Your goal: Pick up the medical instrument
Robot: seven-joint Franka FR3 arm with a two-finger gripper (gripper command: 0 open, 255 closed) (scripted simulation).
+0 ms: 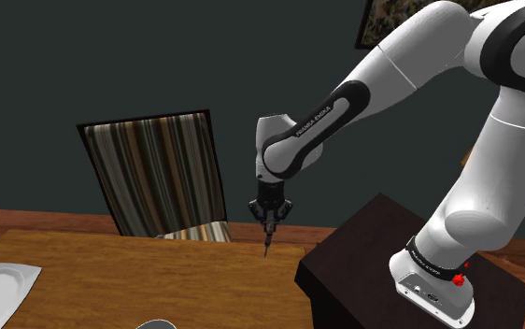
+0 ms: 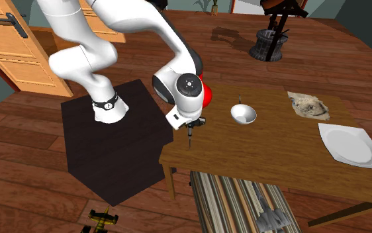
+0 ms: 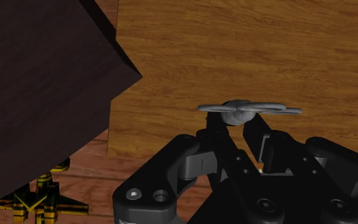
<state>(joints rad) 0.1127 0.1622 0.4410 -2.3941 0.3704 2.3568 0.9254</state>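
Observation:
The medical instrument (image 1: 268,241) is a thin grey metal tool that hangs point-down from my black gripper (image 1: 269,220). In the second exterior view the gripper (image 2: 191,125) holds the instrument (image 2: 190,137) over the wooden table (image 2: 264,155), near the corner closest to the stand, with its tip just above the surface. Seen from the wrist, the fingers (image 3: 213,130) clasp the instrument's grey head (image 3: 248,109), and my gripper (image 3: 237,122) is shut on it.
The dark stand (image 2: 112,142) sits right beside the table corner. A grey bowl (image 2: 243,114), a white plate (image 2: 350,145) and a patterned mat (image 2: 308,104) lie farther along the table. A striped chair (image 1: 158,173) stands at the table's far side. A yellow-black object (image 2: 102,220) lies on the floor.

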